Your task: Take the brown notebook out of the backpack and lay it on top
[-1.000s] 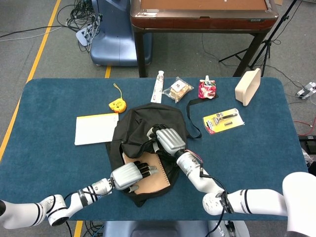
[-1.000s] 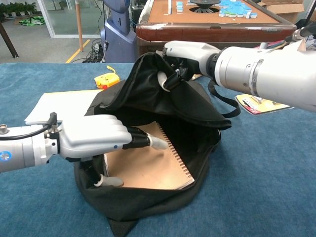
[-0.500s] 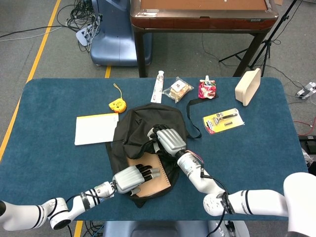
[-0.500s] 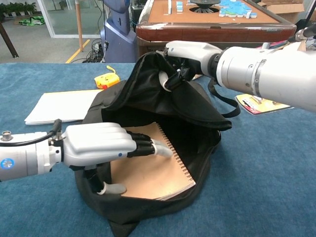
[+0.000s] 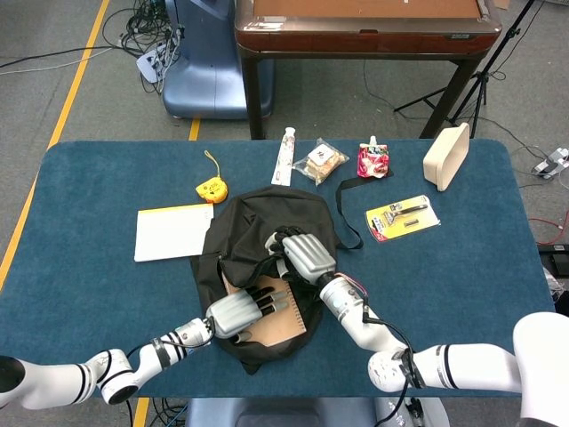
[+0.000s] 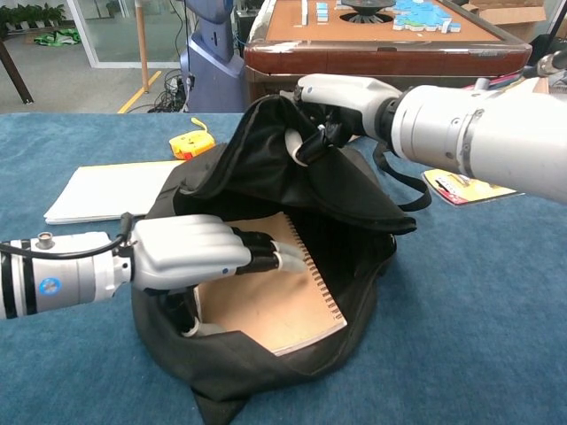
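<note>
Over the last second the left hand point(image 6: 190, 252) has drawn back toward the robot and then pushed into the mouth of the black backpack point(image 6: 292, 173) again, and the brown notebook point(image 6: 270, 297), which had slid a little toward the opening, now sits much where it began, lying flat inside with its spiral edge on the right. That suggests the pull has not yet paid off: the notebook is still inside the bag and nothing has been laid on top. The left hand reaches in low and nearly level, palm down, its fingertips pressing on the notebook's cover near the spiral binding while the thumb hooks down at the near-left edge; it looks like a clamp on that edge, though whether the thumb is truly under the cover cannot be told. The right hand point(image 6: 332, 102) stays up behind the opening, fingers curled tight on a fold of the backpack's upper flap, holding the mouth wide. In the head view the left hand point(image 5: 238, 313) covers the notebook's left part, and the right hand point(image 5: 307, 253) sits just beyond it.
</note>
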You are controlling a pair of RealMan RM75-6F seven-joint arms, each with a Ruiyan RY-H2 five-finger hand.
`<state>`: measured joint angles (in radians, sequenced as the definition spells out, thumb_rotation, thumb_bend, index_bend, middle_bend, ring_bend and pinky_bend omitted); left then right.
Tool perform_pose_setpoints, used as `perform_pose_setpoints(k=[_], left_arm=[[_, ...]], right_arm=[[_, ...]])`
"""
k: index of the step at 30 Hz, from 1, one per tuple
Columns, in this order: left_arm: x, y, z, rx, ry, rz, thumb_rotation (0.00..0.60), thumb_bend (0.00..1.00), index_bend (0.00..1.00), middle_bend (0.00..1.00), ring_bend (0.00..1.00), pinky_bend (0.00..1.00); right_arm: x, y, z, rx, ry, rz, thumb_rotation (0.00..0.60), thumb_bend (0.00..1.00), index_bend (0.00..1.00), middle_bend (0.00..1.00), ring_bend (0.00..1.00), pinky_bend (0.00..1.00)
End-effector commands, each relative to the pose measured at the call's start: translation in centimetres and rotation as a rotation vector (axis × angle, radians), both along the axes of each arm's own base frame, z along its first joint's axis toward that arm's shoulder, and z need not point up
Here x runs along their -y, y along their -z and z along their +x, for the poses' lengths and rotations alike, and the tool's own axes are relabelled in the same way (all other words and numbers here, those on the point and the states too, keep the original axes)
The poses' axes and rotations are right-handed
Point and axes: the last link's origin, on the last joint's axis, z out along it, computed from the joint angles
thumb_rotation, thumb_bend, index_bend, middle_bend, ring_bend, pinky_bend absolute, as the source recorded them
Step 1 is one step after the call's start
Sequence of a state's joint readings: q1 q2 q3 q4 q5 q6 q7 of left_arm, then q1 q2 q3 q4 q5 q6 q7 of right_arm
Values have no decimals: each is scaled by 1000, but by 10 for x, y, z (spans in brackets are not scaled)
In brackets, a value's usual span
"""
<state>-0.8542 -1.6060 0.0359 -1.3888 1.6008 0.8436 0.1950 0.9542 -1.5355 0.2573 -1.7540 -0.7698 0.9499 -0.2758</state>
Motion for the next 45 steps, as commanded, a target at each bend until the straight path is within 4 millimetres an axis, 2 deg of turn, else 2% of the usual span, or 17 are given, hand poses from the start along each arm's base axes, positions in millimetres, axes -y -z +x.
perform_pose_setpoints(k=[1,9,16,20,25,35,45], left_arm=[[-8,0,-1,1,-11,35,600,199,0,29,58,204],[-27,-9,-10,-2,-54,110,600,198,0,29,58,202],[-17,-27,-4,77,-56,100,600,199,5,29,60,202],[-11,-29,-4,98,0,73,600,199,38,29,70,202],[-15,-28,-13,39,111,97,600,199,41,29,71,202],[-21,-41,-34,0,114,108,600,199,41,29,71,200],[-19,-43,-49,-18,94,105,600,199,39,29,71,198]], right_arm=[[0,0,0,1,1,0,600,884,651,295,119,138],[3,-1,-1,6,11,-6,600,884,645,295,120,139],[9,0,-2,7,24,-11,600,884,645,295,120,138],[9,1,-1,10,25,-7,600,884,645,295,120,139],[4,1,1,7,9,1,600,884,645,295,120,138],[6,1,2,7,27,10,600,884,644,295,120,138],[5,-1,3,5,23,15,600,884,640,295,120,138]])
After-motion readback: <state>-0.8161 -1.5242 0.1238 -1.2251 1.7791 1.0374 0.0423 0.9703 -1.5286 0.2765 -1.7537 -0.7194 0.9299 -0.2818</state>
